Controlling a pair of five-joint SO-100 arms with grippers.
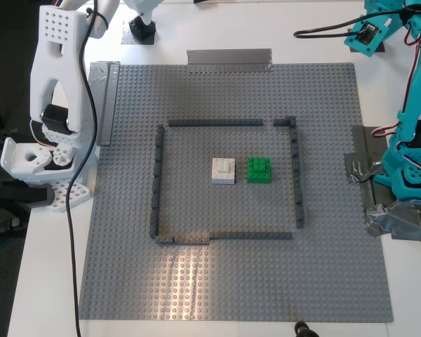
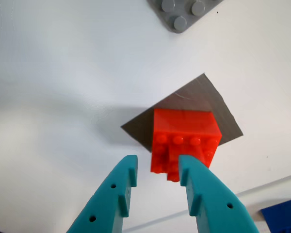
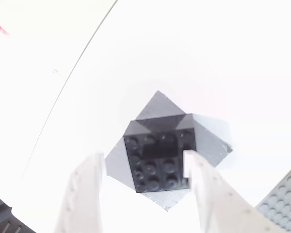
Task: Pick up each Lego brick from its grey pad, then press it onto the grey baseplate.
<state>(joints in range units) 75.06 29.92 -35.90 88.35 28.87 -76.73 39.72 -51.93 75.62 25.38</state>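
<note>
In the first wrist view the teal first claw (image 2: 157, 162) hangs released above the red brick (image 2: 186, 131). One finger overlaps the brick's near edge and the other stands off to the side, so the claw seems off-centre for a grasp. The brick sits on its dark grey pad (image 2: 203, 94) on the white table (image 2: 63, 73), with a corner of the grey baseplate (image 2: 182, 12) beyond.

The white second claw (image 3: 143, 158) is also spread apart and holds nothing. Its fingers straddle the black brick (image 3: 160, 160), which rests skewed on the other pad (image 3: 157, 109), a likelier line-up for closing. How far either claw is above its brick cannot be judged.

In the exterior view the black brick shows on its pad by the white arm, the red one presumably hidden behind the teal arm. The baseplate (image 1: 126, 281) carries a white brick (image 1: 224, 170) and a green brick (image 1: 259, 170) inside its low dark outline (image 1: 156, 182).
</note>
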